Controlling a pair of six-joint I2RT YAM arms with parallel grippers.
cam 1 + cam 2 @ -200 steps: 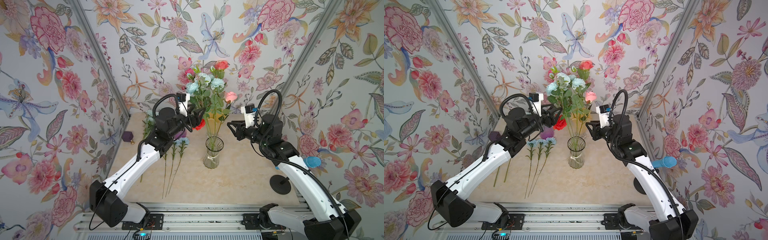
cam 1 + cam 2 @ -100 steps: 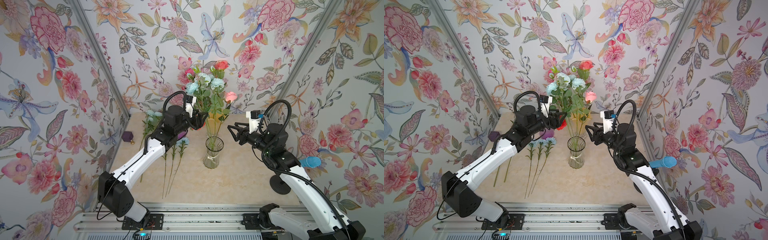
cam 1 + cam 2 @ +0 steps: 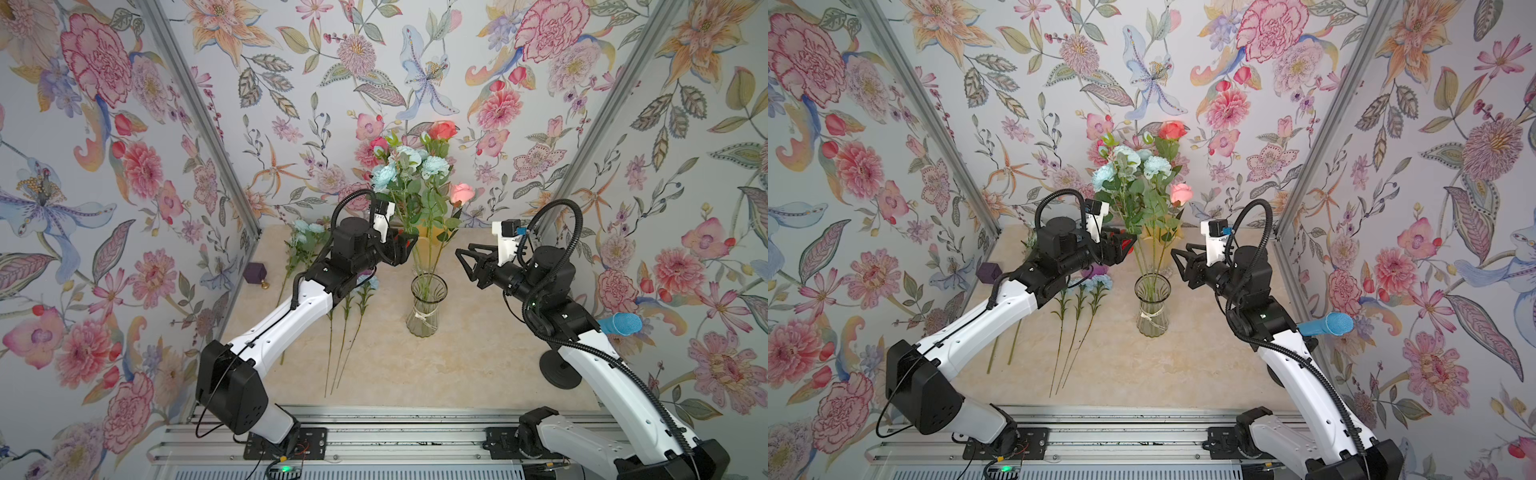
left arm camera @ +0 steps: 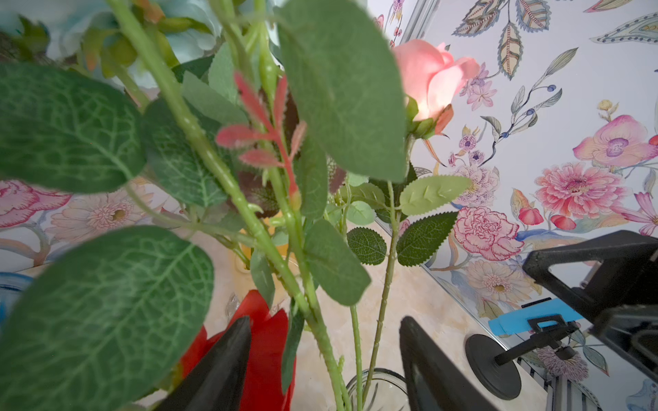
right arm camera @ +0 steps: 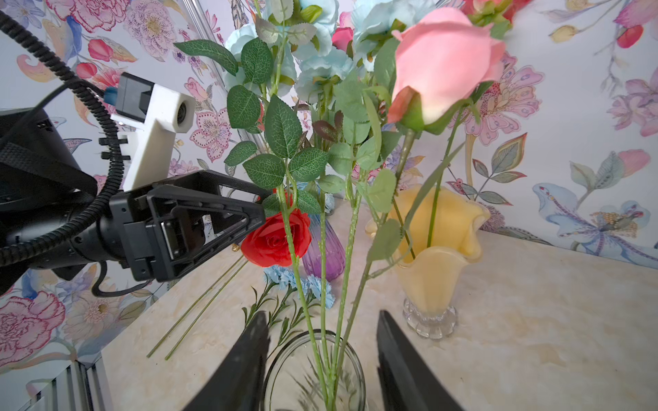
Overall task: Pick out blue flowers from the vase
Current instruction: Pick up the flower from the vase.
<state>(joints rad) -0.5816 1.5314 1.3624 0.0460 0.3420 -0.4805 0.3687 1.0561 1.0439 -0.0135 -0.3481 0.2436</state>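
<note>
The beige counter point(image 3: 457, 365) sat between floral-papered walls point(image 3: 83, 232). Some blue flowers point(image 3: 434, 164) stood in the glass vase point(image 3: 424, 320), others lay half-hidden under the left arm point(image 3: 286, 324). The left gripper point(image 3: 409, 241) gaped at the stems, gripping nothing, and the right gripper point(image 3: 462, 254) gaped, empty.

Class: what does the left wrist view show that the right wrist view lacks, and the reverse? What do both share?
Left wrist only: the bright blue microphone on its black round-based stand. Right wrist only: the left arm's white plastic camera mount and thin green stems lying flat on the table. Both: the pink rose, the red rose and the clear glass vase's rim.
</note>
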